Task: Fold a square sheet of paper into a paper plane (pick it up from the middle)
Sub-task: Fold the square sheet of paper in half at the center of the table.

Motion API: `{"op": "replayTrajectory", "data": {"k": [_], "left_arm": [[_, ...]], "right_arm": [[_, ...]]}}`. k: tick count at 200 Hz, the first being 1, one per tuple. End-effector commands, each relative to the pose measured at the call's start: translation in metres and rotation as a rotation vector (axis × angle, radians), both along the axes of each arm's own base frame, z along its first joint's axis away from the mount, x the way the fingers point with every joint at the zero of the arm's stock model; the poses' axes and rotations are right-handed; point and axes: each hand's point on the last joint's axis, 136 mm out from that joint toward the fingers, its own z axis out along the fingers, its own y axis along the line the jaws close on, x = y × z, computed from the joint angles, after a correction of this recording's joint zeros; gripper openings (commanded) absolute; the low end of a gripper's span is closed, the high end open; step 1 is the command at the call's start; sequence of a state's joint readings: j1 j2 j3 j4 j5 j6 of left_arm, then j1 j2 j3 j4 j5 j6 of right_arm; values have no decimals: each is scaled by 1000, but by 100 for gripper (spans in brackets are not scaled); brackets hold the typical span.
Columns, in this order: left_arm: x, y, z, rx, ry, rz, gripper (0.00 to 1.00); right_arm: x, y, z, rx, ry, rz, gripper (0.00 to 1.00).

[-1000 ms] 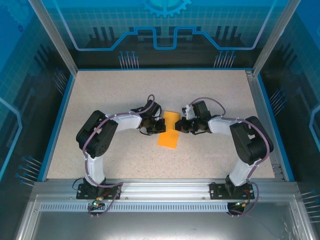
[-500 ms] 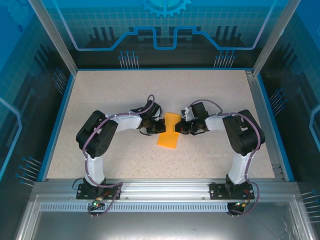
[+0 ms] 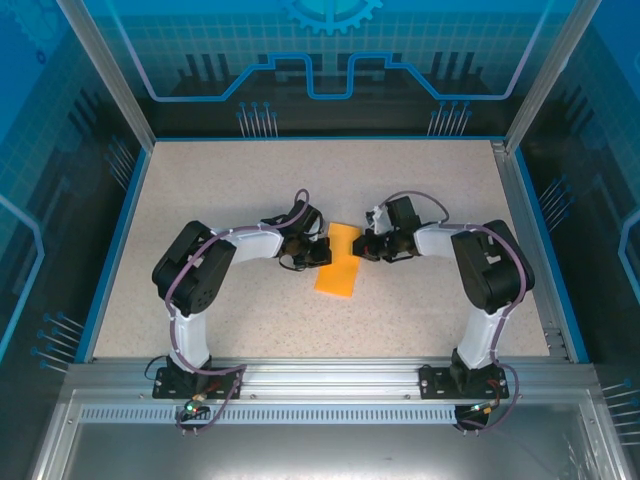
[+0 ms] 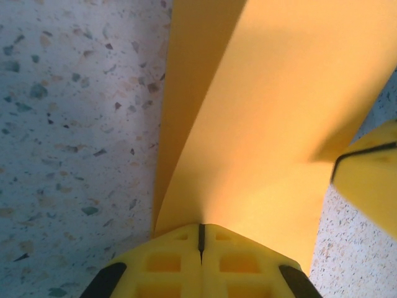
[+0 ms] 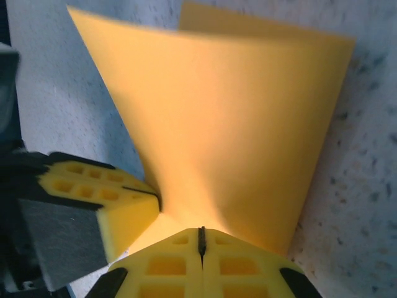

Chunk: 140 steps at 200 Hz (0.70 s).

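Observation:
The square sheet of paper, orange-yellow, is doubled over into a narrow strip at the table's middle. From the left, my left gripper is shut on one long edge. Opposite it, my right gripper is shut on the other edge. In the left wrist view the sheet rises curved out of my shut left gripper, with a right fingertip at the side. In the right wrist view the sheet fans out from my shut right gripper, beside the left fingers. The paper plane is out of view.
The speckled tabletop is bounded by a blue rim and glass walls on three sides. A metal rail with both arm bases runs along the near edge.
The right arm's elbow has swung inward to the left. Half a second ago the sheet was squeezed narrow in the middle; now it looks straighter. Both grippers have stayed shut on it.

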<state>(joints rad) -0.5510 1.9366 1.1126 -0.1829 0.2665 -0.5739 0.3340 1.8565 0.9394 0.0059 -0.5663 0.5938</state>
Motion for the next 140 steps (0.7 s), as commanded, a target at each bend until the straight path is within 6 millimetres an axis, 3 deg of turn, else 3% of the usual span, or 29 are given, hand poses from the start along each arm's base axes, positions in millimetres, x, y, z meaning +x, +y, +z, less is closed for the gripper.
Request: {"op": "replayTrajectory", "data": {"k": [1, 71, 110, 140], "left_arm": [[-43, 23, -57, 139, 176, -13, 0], [-41, 22, -53, 137, 169, -20, 0], [-40, 20, -52, 129, 170, -19, 0], [-39, 19, -50, 132, 165, -25, 0]], "right_arm": [[8, -5, 12, 13, -16, 3, 5], [5, -11, -2, 18, 19, -5, 6], [6, -12, 19, 39, -25, -2, 6], [7, -10, 20, 44, -23, 3, 6]]}}
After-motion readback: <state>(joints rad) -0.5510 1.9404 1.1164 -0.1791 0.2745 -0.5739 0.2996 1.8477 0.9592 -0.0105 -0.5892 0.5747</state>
